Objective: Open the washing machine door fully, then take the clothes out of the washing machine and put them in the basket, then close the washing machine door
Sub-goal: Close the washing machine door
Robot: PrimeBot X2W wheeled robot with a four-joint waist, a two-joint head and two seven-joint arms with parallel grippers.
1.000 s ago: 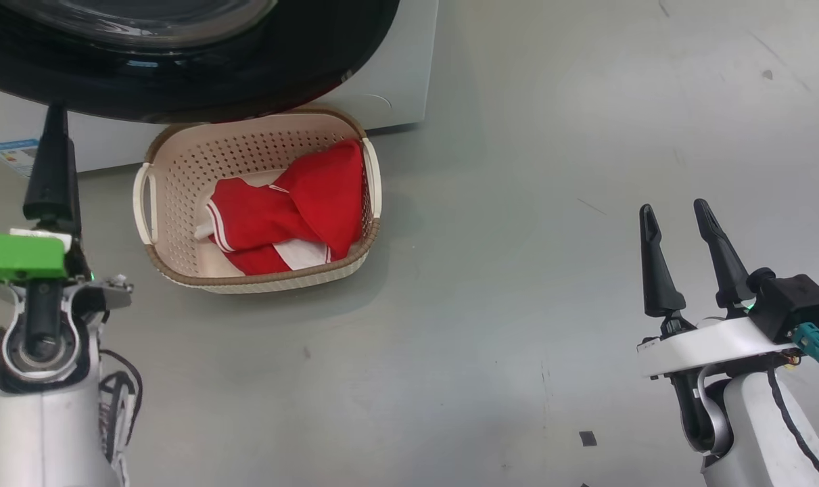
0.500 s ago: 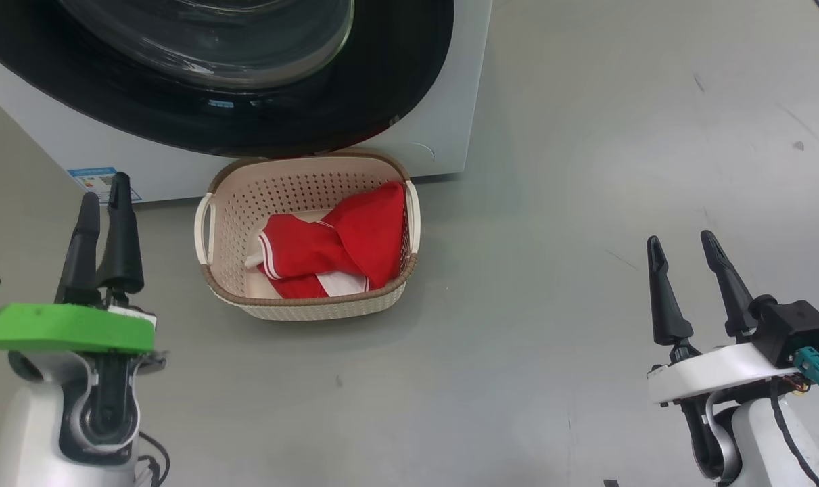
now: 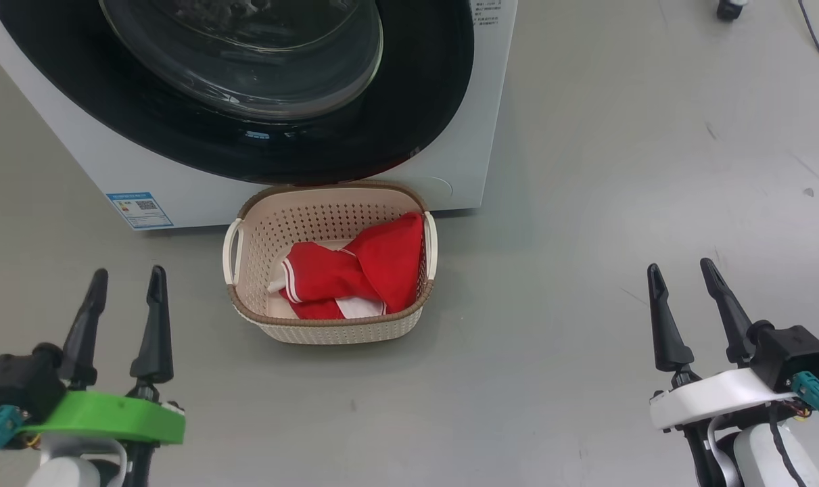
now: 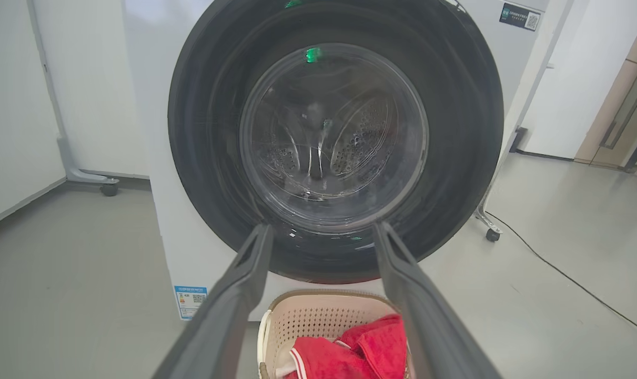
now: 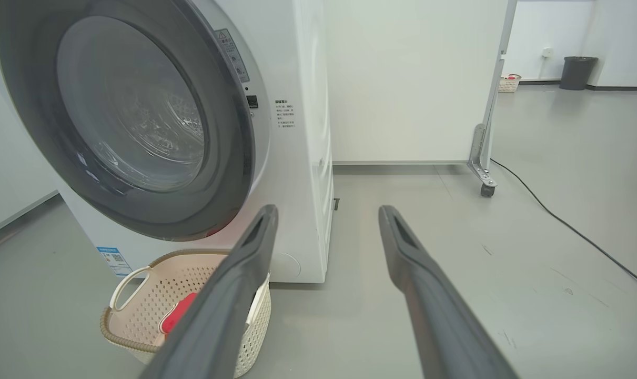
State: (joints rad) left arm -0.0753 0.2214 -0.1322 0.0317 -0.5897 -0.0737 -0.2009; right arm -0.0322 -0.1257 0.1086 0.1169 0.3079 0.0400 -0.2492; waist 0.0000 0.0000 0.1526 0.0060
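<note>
The washing machine (image 3: 480,128) stands at the top of the head view, and its door (image 3: 409,115) with the black rim and glass bowl lies flush against the front. The door (image 4: 455,131) faces the left wrist view head-on. In front of the machine, the cream basket (image 3: 247,270) on the floor holds the red clothes (image 3: 355,274) with white trim. My left gripper (image 3: 128,274) hovers open and empty at the lower left, short of the basket. My right gripper (image 3: 680,267) is open and empty at the lower right, well to the basket's right.
A blue label (image 3: 138,210) marks the machine's lower left front. To the right of the machine, a white panel on a caster (image 5: 485,189) stands with a black cable (image 5: 560,221) trailing over the grey floor. A dark bin (image 5: 577,72) is far back.
The head camera has risen, showing more of the machine. My left arm has drawn back from near the door to the lower left, and its fingers now show apart. The right arm has hardly moved.
</note>
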